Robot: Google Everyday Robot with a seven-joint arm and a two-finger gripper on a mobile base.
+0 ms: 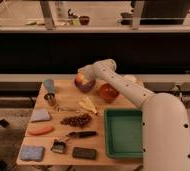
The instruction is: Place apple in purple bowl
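Observation:
The apple (80, 79), yellow-orange with a red blush, sits in the dark purple bowl (86, 88) at the back middle of the wooden table. My gripper (88, 73) is at the end of the white arm, right at the apple's upper right side, touching or almost touching it. The arm reaches in from the lower right and hides part of the bowl's right side. The brighter orange-red bowl (108, 93) stands just right of the purple bowl, partly behind the arm.
A green tray (123, 133) lies at the front right. A blue cup (49, 86), a can (50, 99), a yellow banana-like item (88, 105), grapes (77, 120), an orange carrot-like item (40, 130), a blue sponge (32, 152) and a brush (70, 142) cover the left.

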